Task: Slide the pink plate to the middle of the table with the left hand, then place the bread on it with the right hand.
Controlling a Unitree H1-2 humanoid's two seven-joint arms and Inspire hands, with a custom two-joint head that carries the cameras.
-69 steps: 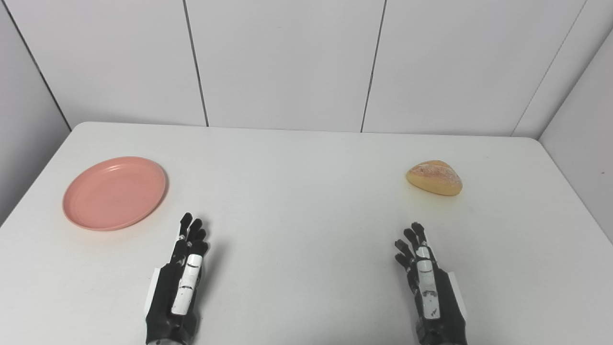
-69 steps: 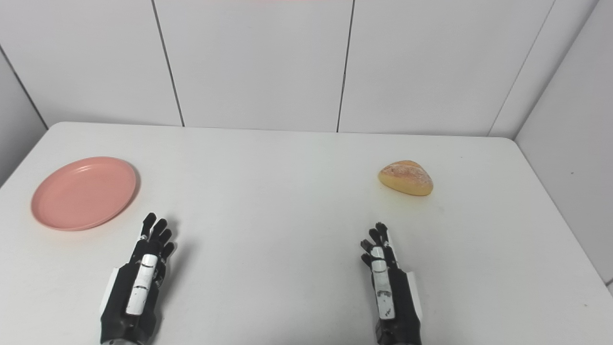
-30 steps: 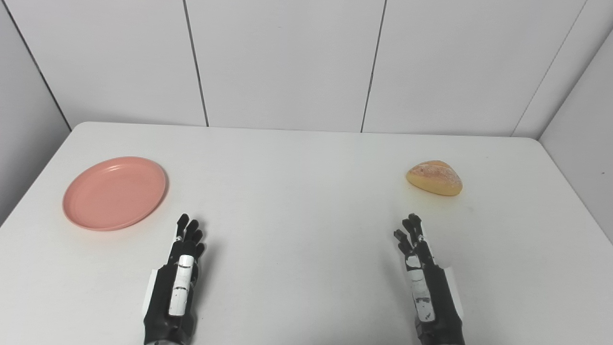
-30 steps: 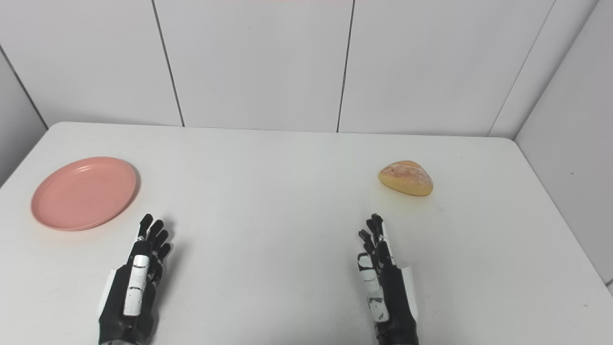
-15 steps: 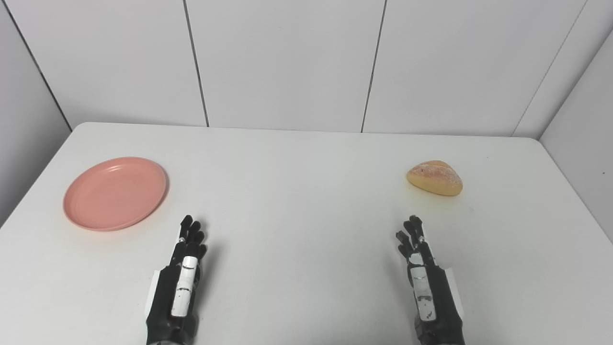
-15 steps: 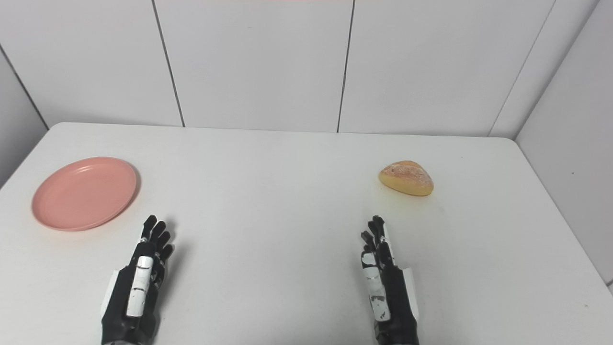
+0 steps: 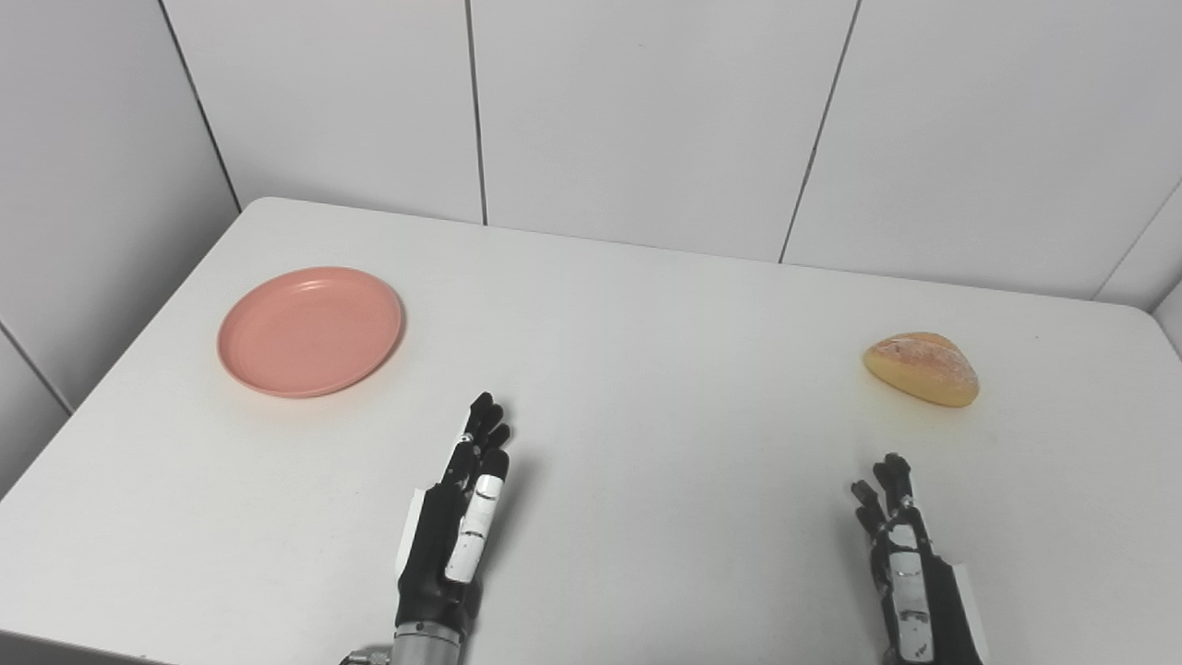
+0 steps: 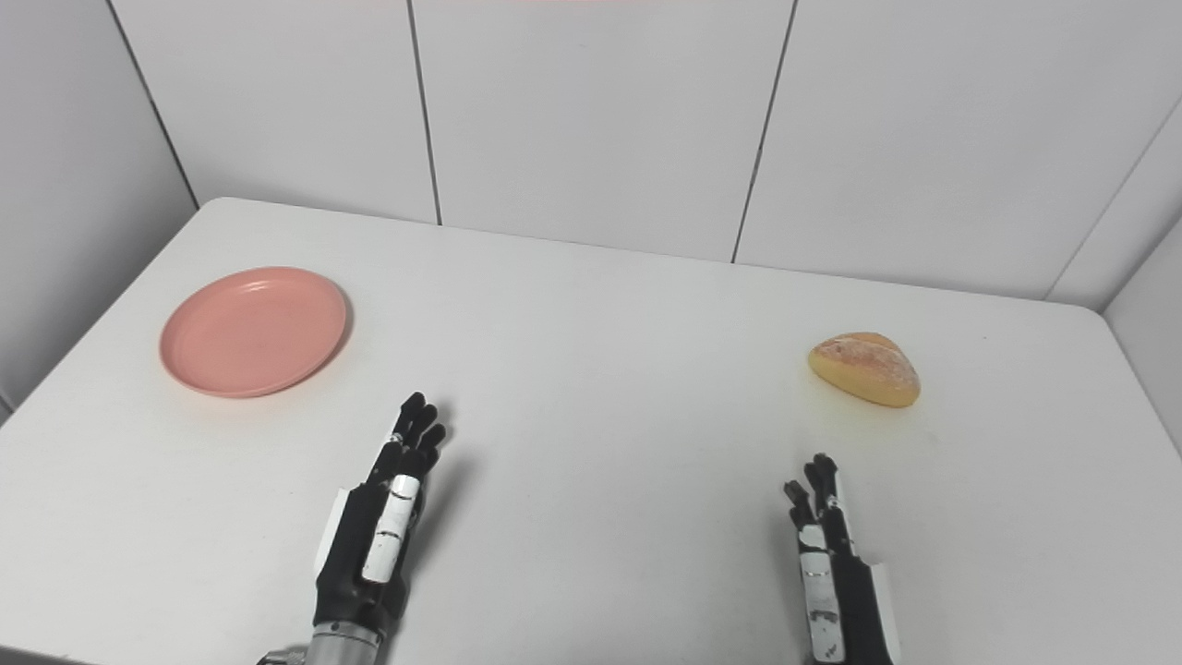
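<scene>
The pink plate [image 7: 310, 331] lies flat at the table's [image 7: 646, 369] left side; the bread roll [image 7: 922, 368] sits far right, its long axis running left-right (pointed end toward the wall side). The left hand [image 7: 457, 526] and the right hand [image 7: 905, 563] hover empty, fingers extended, near the front edge.

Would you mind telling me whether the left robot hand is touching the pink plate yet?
Apart. In the left eye view, bare white table shows between the left robot hand and the pink plate.
</scene>
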